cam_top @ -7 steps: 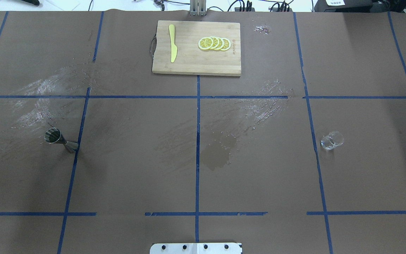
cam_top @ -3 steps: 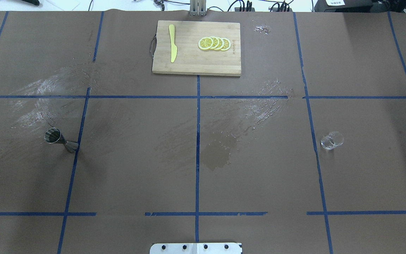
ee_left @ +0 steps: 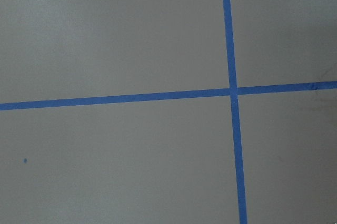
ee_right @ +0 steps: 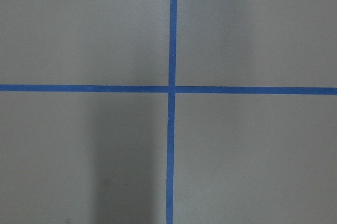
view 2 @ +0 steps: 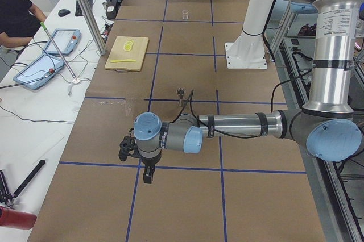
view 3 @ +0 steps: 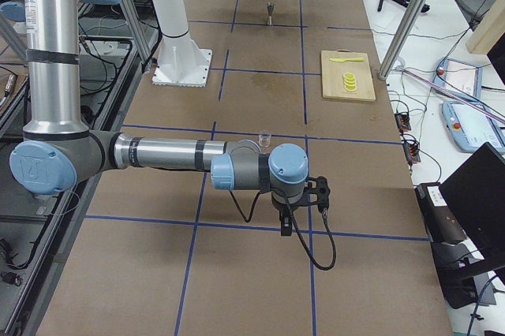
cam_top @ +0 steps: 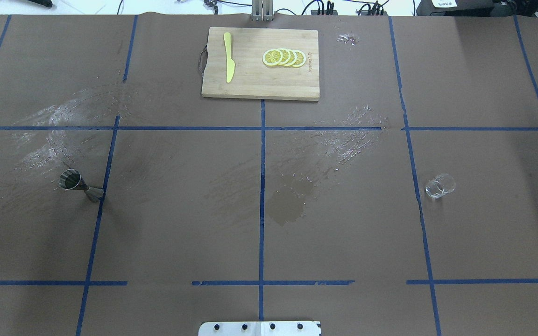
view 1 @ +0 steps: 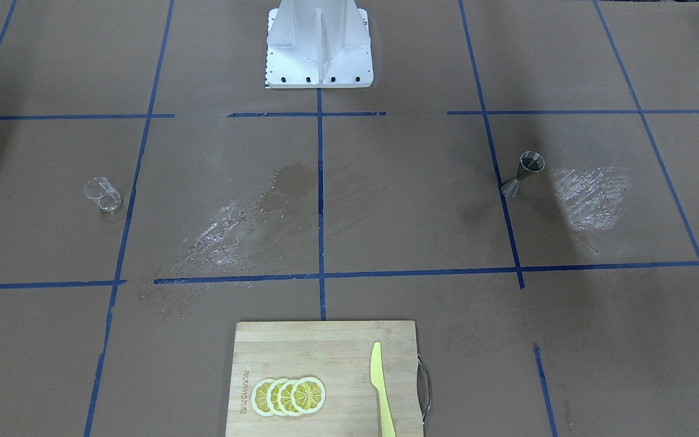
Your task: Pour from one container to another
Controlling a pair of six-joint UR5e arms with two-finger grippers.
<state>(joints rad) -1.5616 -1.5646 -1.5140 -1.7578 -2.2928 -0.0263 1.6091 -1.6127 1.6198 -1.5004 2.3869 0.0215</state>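
The clear glass cup (cam_top: 440, 185) stands on the brown paper at the table's right side, also seen in the front-facing view (view 1: 102, 193) and beyond the near arm in the right view (view 3: 265, 140). The grey metal jigger (cam_top: 78, 185) stands upright on the left side by a blue tape line (view 1: 524, 175) (view 2: 181, 95). Both arms are stretched outward, away from these things. The left gripper (view 2: 148, 175) and right gripper (view 3: 284, 227) point down over bare paper and show only in the side views; I cannot tell whether they are open or shut. The wrist views show only tape crossings.
A wooden cutting board (cam_top: 297, 88) with lemon slices (cam_top: 283, 57) and a yellow knife (cam_top: 228, 56) lies at the far middle. A wet patch (cam_top: 290, 203) marks the centre. The robot's base plate (cam_top: 259, 328) sits at the near edge. A seated person (view 2: 14, 12) is beside the table.
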